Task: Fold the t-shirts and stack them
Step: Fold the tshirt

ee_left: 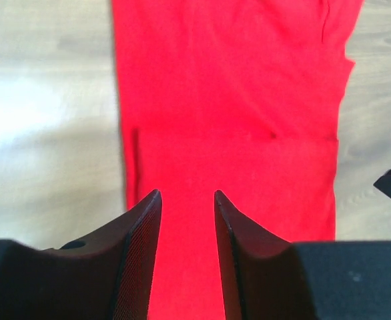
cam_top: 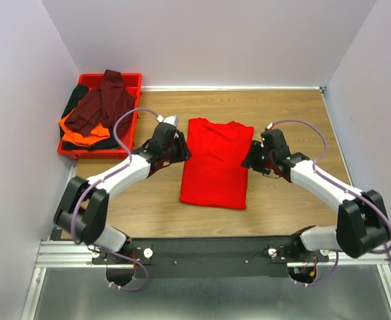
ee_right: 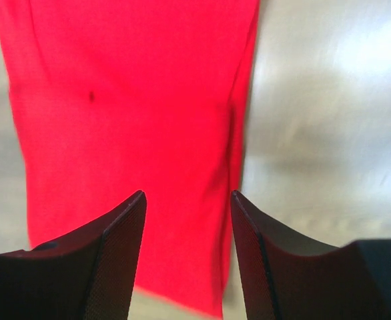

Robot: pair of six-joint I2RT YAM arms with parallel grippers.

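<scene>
— Where is the bright red t-shirt [cam_top: 215, 163]?

— Flat on the worktop [cam_top: 289, 113], midway between the two arms. It lies as a long narrow shape, neck toward the far wall and hem toward the arm bases.

— And the left fingers [cam_top: 180, 152]?

— At the shirt's left edge, about halfway along its length. In the left wrist view both tips hang over red cloth, just inside that edge. They are parted by a narrow gap with nothing between them; only the shirt shows through. I cannot tell whether the tips touch the cloth.

— The right fingers [cam_top: 251, 159]?

— Opposite, at the shirt's right edge. They are spread wider than the left pair and grip nothing. In the right wrist view one tip is over the cloth and the other sits about at the edge, where bare wood begins.

— The other shirts?

— Heaped in the red tray [cam_top: 133, 80] at the far left corner, right beside the left arm. The maroon t-shirt [cam_top: 105, 103] lies on top, the orange t-shirt [cam_top: 82, 128] shows beneath it, and the black t-shirt [cam_top: 72, 107] shows along the tray's left side.
</scene>
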